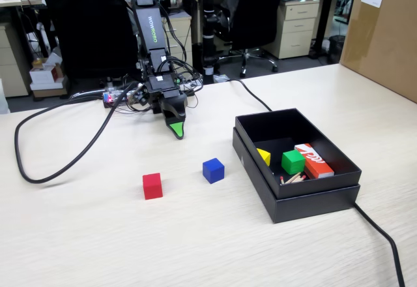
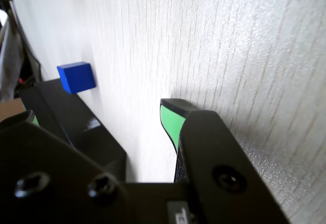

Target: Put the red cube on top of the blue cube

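Well back from red cube [image 1: 152, 186], arm folded low, fingers [image 1: 176, 129] pointing tableward.

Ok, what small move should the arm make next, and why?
Probably swing the gripper forward and toward the red cube. In the fixed view the red cube sits untouched on the table, apart from the blue cube, and the gripper hangs near the arm's base holding nothing. The wrist view shows only the blue cube.
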